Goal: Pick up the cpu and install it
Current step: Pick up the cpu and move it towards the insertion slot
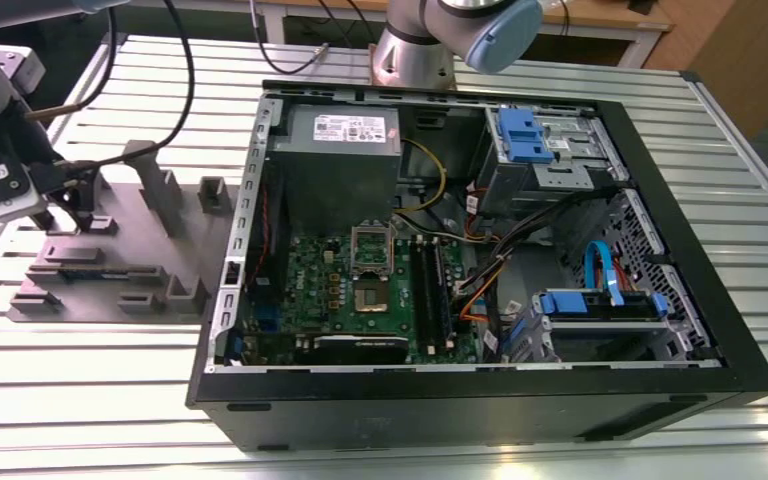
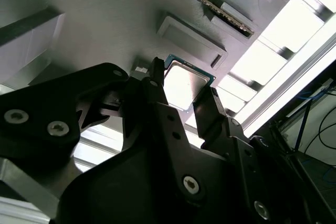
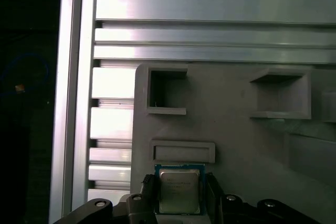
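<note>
Clamped in the gripper (image 3: 180, 178): the cpu (image 3: 179, 195), taken by two opposite edges, most likely to keep its top and underside untouched. Low over the grey holder (image 3: 236, 145), with a raised stop (image 3: 182, 152) just ahead of the hand, probably there to keep the chip square for pickup. Flat and square, with a shiny silver lid and a thin blue-green rim. Open computer case (image 1: 491, 250) well apart from the hand.

Silver-grey arm (image 1: 418, 55), pale-blue caps (image 1: 504, 35), black screw-studded fingers (image 2: 209, 111)
</note>
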